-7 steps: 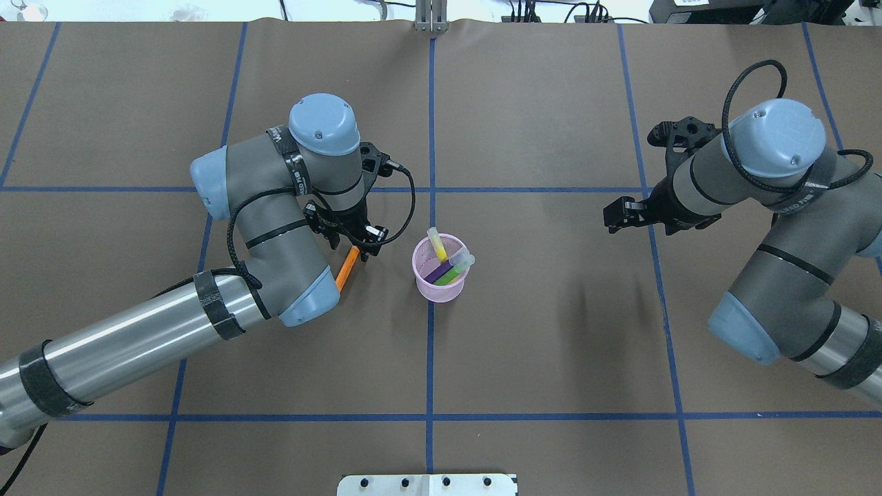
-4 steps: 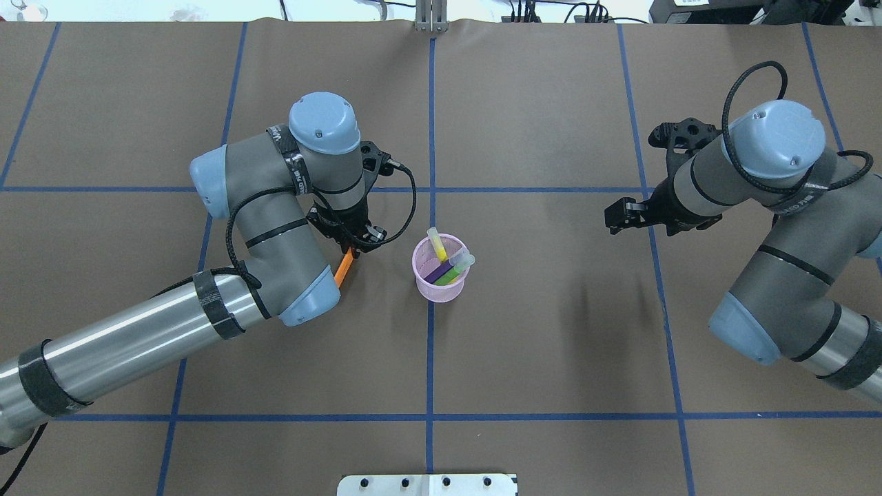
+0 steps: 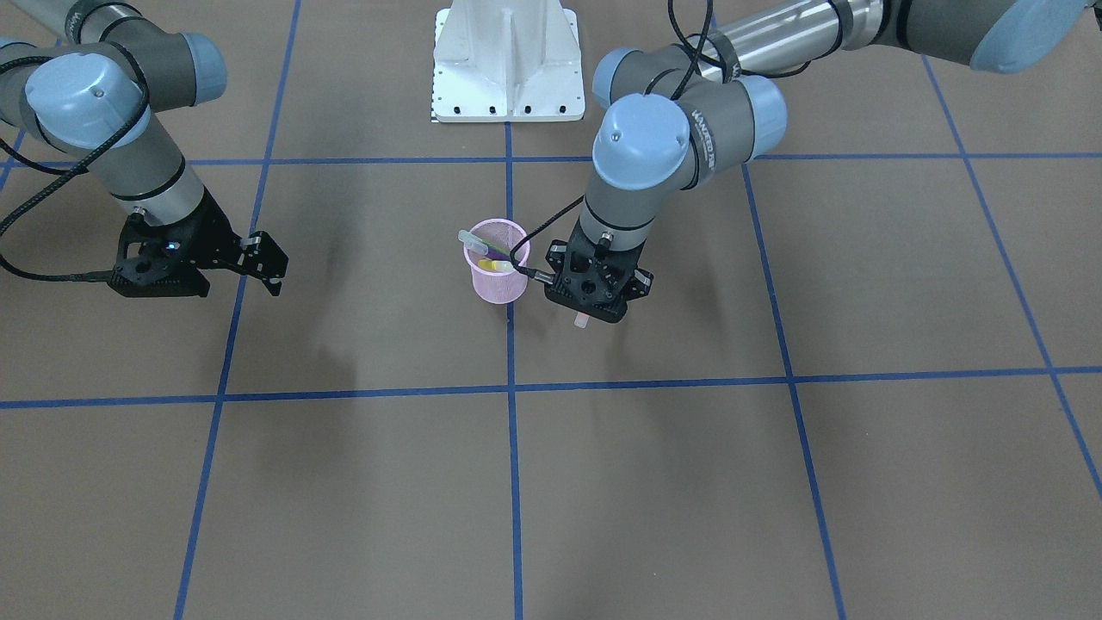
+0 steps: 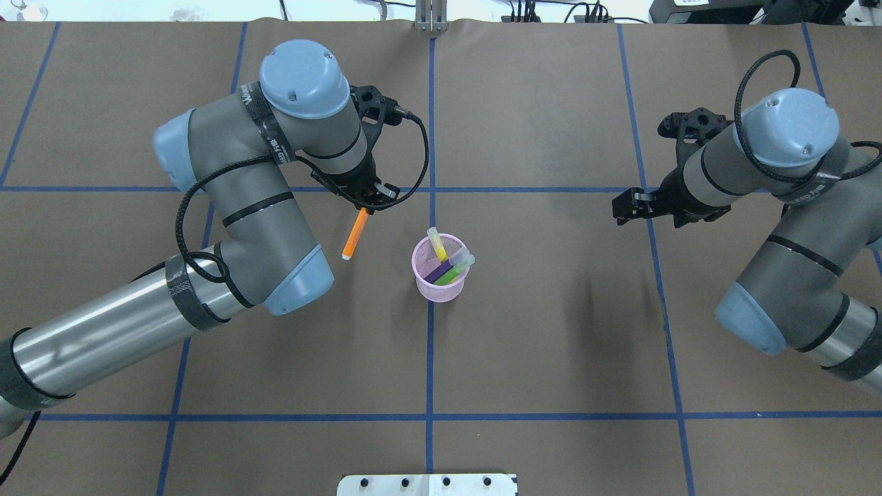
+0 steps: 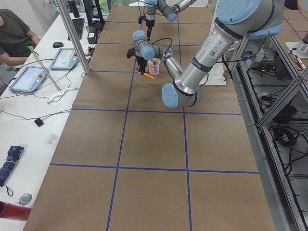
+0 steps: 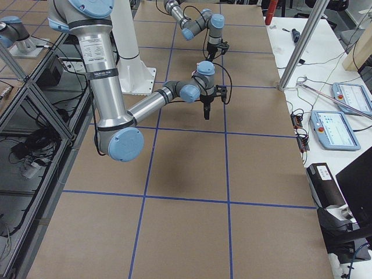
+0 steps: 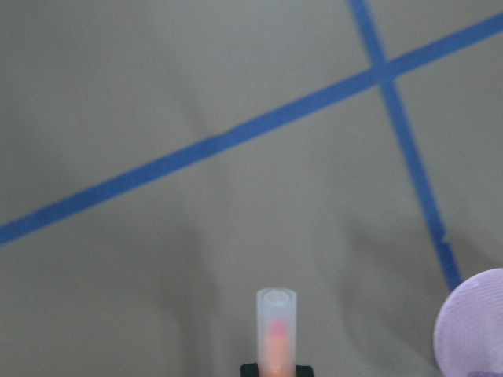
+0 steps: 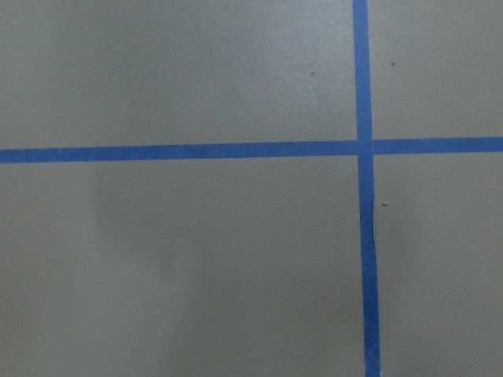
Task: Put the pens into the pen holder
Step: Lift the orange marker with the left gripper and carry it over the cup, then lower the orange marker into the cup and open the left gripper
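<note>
My left gripper [image 4: 365, 203] is shut on the upper end of the orange pen [image 4: 355, 234], which hangs tilted above the table, left of the pen holder [image 4: 422, 279]. The holder is a pink-lilac mesh cup standing upright at the table's middle. The yellow pen [image 4: 436, 242], the purple pen [image 4: 435, 271] and the green pen [image 4: 449, 277] stand inside it. The left wrist view shows the orange pen's pale cap [image 7: 276, 314] pointing down and the cup's rim [image 7: 475, 330] at lower right. My right gripper [image 4: 623, 207] is open and empty, far right of the cup.
The brown table cover carries blue tape grid lines. The white robot base [image 3: 506, 60] stands at the robot's edge of the table. In the exterior left view a person [image 5: 14, 36] sits at a side bench with tablets.
My left gripper closed on the orange pen and lifted it off the table, moving up and toward the far side. The right arm shifted slightly.
</note>
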`<state>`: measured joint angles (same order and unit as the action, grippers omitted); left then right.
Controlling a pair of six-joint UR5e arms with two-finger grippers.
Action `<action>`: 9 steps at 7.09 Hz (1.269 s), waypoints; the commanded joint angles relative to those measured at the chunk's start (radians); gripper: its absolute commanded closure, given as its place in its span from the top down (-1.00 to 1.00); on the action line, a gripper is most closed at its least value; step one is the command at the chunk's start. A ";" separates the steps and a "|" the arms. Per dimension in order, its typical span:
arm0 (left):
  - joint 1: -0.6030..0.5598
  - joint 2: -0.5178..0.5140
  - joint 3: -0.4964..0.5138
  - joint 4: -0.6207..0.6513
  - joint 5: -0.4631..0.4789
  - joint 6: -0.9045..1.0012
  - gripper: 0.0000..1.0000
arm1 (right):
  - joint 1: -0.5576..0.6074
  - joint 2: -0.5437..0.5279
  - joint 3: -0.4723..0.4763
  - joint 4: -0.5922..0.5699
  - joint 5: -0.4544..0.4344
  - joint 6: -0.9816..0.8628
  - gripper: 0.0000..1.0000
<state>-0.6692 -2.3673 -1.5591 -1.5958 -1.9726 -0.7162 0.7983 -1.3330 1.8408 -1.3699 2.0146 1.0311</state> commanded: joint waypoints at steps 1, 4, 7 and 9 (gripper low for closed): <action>0.002 -0.015 -0.145 -0.012 0.113 -0.155 -1.00 | 0.006 0.001 0.000 0.002 0.001 0.000 0.99; 0.129 -0.030 -0.142 -0.089 0.294 -0.250 -1.00 | 0.007 0.000 0.000 0.003 0.000 0.001 0.99; 0.166 -0.029 -0.141 -0.116 0.296 -0.241 -1.00 | 0.007 -0.002 0.000 0.005 -0.002 0.003 0.99; 0.177 -0.029 -0.138 -0.142 0.296 -0.239 -1.00 | 0.007 -0.003 0.000 0.006 -0.002 0.003 0.99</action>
<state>-0.4990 -2.3967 -1.6983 -1.7216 -1.6769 -0.9571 0.8053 -1.3347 1.8408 -1.3649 2.0127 1.0338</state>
